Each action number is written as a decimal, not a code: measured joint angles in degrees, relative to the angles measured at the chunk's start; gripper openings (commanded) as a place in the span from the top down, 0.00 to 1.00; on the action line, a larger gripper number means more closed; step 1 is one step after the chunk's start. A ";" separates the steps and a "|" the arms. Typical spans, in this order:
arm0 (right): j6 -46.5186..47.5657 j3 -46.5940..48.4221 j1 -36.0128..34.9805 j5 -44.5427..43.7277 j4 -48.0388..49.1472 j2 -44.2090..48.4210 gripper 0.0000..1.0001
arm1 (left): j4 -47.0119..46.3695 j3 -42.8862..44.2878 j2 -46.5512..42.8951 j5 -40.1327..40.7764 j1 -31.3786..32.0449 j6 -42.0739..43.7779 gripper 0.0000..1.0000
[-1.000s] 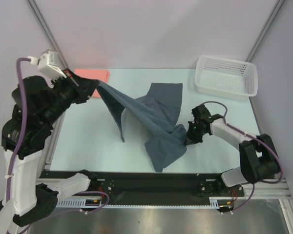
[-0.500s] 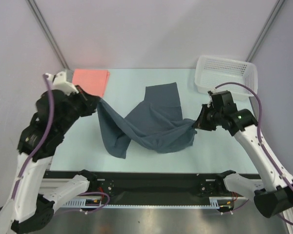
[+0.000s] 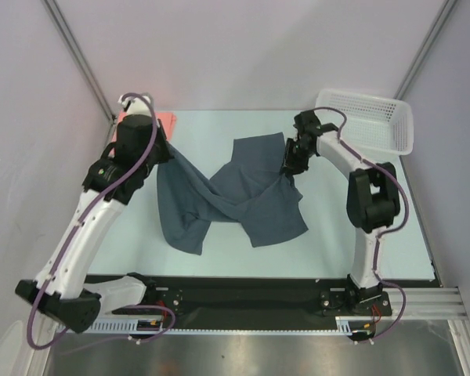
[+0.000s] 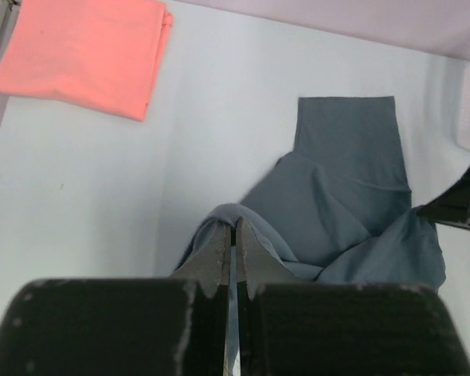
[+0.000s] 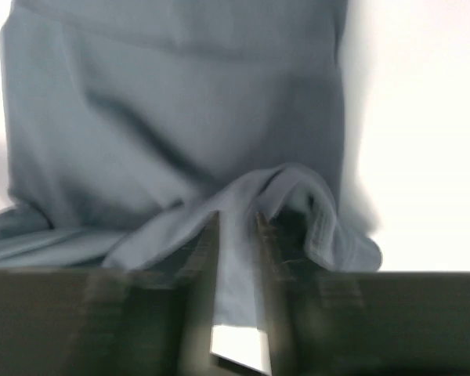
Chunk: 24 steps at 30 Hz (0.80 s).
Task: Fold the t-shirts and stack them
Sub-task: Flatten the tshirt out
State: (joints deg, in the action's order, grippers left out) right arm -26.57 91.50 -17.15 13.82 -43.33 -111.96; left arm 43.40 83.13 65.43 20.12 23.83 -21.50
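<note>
The dark slate t-shirt [image 3: 243,192] lies rumpled across the middle of the table, one flat part reaching toward the far edge. My left gripper [image 3: 163,153] is shut on the shirt's left edge, and the left wrist view shows the cloth [image 4: 345,180] pinched at the tips [image 4: 235,225]. My right gripper [image 3: 288,163] is at the shirt's right edge. In the blurred right wrist view its jaws [image 5: 236,219] stand slightly apart, with a fold of the shirt [image 5: 172,117] draped between them. The folded salmon-pink t-shirt [image 4: 86,51] lies at the far left corner, mostly hidden behind my left arm [image 3: 166,120].
A white mesh basket [image 3: 366,117] stands at the far right corner, just right of my right arm. The table's metal rail [image 3: 243,294] runs along the near edge, and angled frame posts stand at both far corners.
My right arm swung toward the far side and rose slightly, while my left arm lowered. The dark shirt's right part came down onto the table, but its left edge is still held up. My right jaws have parted from shut.
</note>
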 measured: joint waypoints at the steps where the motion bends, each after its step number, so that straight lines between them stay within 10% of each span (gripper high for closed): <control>1: 0.76 3.34 0.09 -0.28 -0.87 -3.17 0.61 | -0.66 0.07 1.31 0.26 -0.13 0.15 1.00; 7: 4.35 -1.62 2.54 -2.12 -2.89 0.46 0.37 | -2.03 -0.46 6.86 -1.95 -0.31 -0.90 1.00; 15: 4.13 -31.50 6.27 0.31 -1.60 31.34 0.69 | -1.27 -7.76 2.08 -4.31 -0.37 -3.87 1.00; 24: 5.73 -38.56 6.14 3.15 3.04 22.51 0.63 | 0.20 -10.08 -2.25 -6.23 -0.39 -6.58 1.00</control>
State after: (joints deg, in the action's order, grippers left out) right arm -20.84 52.95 -11.00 16.97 -40.29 -89.45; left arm 43.59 73.06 63.18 13.89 23.44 -28.08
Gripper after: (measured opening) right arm 0.349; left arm 0.012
